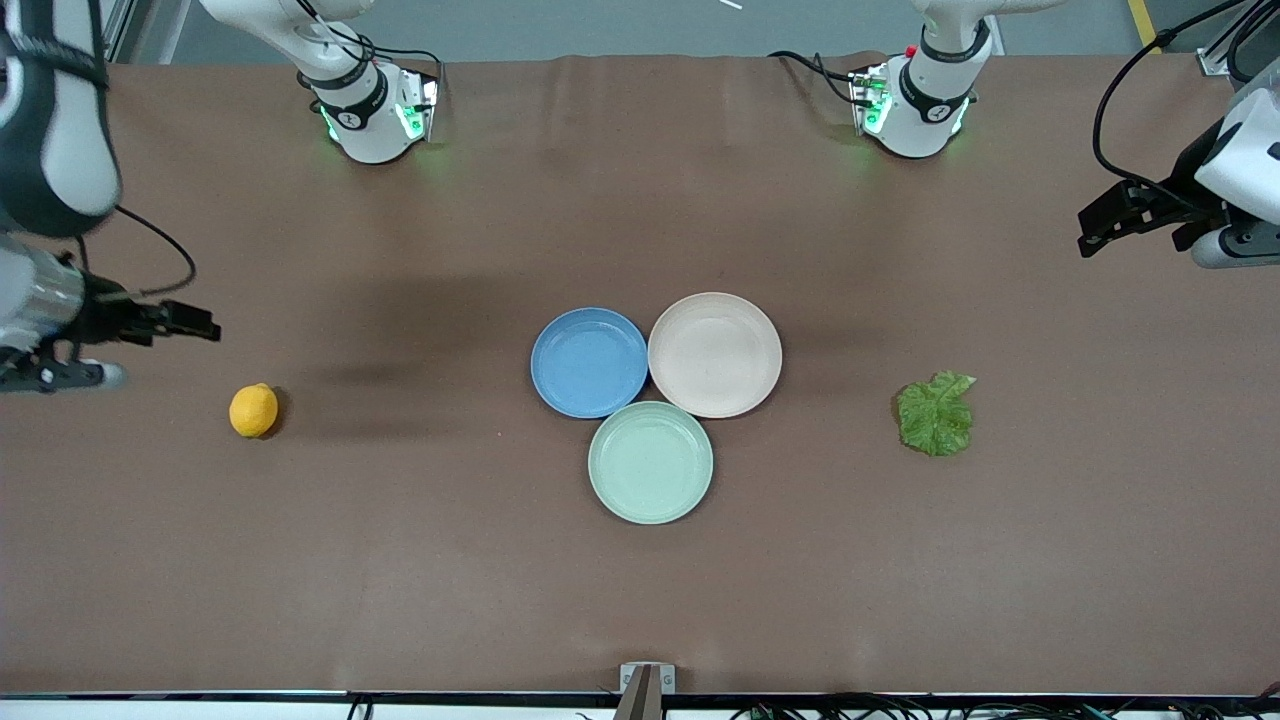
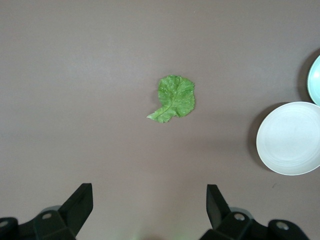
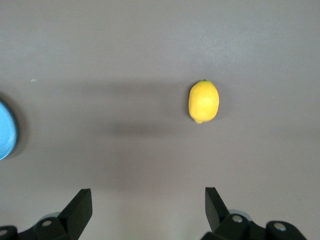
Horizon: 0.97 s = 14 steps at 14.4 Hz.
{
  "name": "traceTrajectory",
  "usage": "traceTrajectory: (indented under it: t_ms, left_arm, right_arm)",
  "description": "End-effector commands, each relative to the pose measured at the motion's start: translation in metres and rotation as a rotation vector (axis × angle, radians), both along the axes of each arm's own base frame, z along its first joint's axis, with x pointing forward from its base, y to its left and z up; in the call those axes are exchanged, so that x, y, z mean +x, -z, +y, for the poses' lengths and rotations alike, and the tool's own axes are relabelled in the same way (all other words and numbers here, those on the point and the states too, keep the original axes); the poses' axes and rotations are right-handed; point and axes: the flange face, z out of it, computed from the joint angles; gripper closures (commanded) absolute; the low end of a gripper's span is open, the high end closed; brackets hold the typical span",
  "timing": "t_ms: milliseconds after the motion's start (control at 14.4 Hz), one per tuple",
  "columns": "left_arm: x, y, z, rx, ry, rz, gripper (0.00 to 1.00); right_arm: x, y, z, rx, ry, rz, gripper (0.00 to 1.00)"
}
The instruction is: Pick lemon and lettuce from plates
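Note:
The lemon [image 1: 253,410] lies on the bare table toward the right arm's end, not on a plate; it also shows in the right wrist view [image 3: 203,101]. The lettuce [image 1: 936,413] lies on the table toward the left arm's end and shows in the left wrist view [image 2: 174,98]. The blue plate [image 1: 589,362] and the beige-pink plate [image 1: 714,354] sit empty side by side mid-table. My right gripper [image 1: 190,325] [image 3: 148,196] is open and empty, raised over the table beside the lemon. My left gripper [image 1: 1100,225] [image 2: 149,192] is open and empty, raised at the left arm's end.
A pale mint-green plate [image 1: 650,462] sits empty, touching the other two and nearer the front camera. The beige-pink plate [image 2: 290,138] and the mint plate's edge [image 2: 315,80] show in the left wrist view. The blue plate's edge [image 3: 5,130] shows in the right wrist view.

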Motion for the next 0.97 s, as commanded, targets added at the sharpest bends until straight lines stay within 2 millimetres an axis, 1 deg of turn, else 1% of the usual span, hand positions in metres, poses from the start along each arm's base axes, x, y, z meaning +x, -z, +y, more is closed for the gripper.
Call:
traceTrajectory:
  t_ms: [0,70,209,278,348,417,487,557,696,765,904]
  left_arm:
    - [-0.012,-0.003,-0.001,-0.012,0.0,-0.017,0.0]
    - [-0.012,-0.002,-0.001,-0.014,-0.002,-0.016,0.0]
    - [-0.008,-0.002,-0.002,-0.025,-0.002,-0.03,0.0]
    - [-0.007,-0.003,-0.005,-0.025,0.004,-0.035,0.0]
    - [-0.007,-0.002,-0.008,-0.029,0.011,-0.033,0.0]
    - [-0.007,-0.002,-0.01,-0.042,0.013,-0.028,0.0]
    - [-0.008,-0.002,-0.014,-0.051,0.019,-0.027,0.0]
    - [-0.008,-0.004,-0.016,-0.051,0.022,-0.03,0.0]
    - [-0.009,-0.002,-0.024,-0.048,0.04,-0.027,0.0]
    - [-0.009,-0.002,-0.025,-0.047,0.04,-0.027,0.0]
    - [-0.011,-0.006,-0.023,-0.041,0.037,-0.023,0.0]
  right_arm:
    - [0.003,-0.066,0.006,-0.047,-0.008,-0.017,0.01]
    - [0.001,-0.083,0.011,-0.072,-0.023,-0.025,0.01]
    - [-0.003,-0.106,0.018,-0.088,-0.033,-0.027,0.01]
    - [-0.005,-0.113,0.019,-0.09,-0.026,-0.03,0.01]
    - [-0.004,-0.115,0.023,-0.091,-0.012,-0.032,0.01]
    - [-0.004,-0.118,0.03,-0.098,0.003,-0.038,0.0]
    - [-0.004,-0.125,0.03,-0.101,0.005,-0.054,0.0]
    - [-0.005,-0.13,0.025,-0.101,0.015,-0.065,0.0]
    - [-0.006,-0.134,0.02,-0.098,0.022,-0.074,0.0]
    - [-0.006,-0.137,0.012,-0.096,0.036,-0.081,0.0]
    - [-0.008,-0.149,0.011,-0.098,0.043,-0.105,0.0]
